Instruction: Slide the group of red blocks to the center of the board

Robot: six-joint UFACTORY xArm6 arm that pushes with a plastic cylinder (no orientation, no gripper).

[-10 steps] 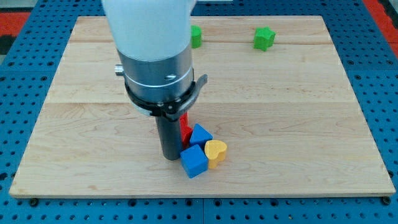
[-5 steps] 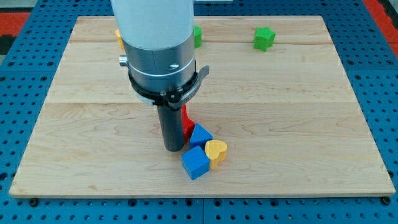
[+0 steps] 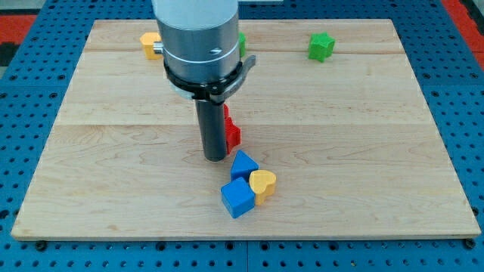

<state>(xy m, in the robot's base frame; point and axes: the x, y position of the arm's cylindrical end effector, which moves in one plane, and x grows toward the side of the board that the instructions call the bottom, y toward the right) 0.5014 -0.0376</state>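
We have moved my tip (image 3: pixel 215 158) up the tabletop (image 3: pixel 363 151), carrying the red blocks (image 3: pixel 232 134) (shapes half hidden) toward centre, clear of the blue blocks (image 3: pixel 240 181) and yellow heart (image 3: pixel 264 183). We have no jaws.

I'm looking at a robotics lab bench. A blue perforated base plate (image 3: pixel 45 253) with a regular grid of mounting holes surrounds a pale wooden board (image 3: pixel 363 151) laid flat as a work surface. A red panel (image 3: pixel 19 26) shows at the view's top left corner. My arm's grey metal collar (image 3: pixel 200 49) hangs over the board, typical test-rig hardware.
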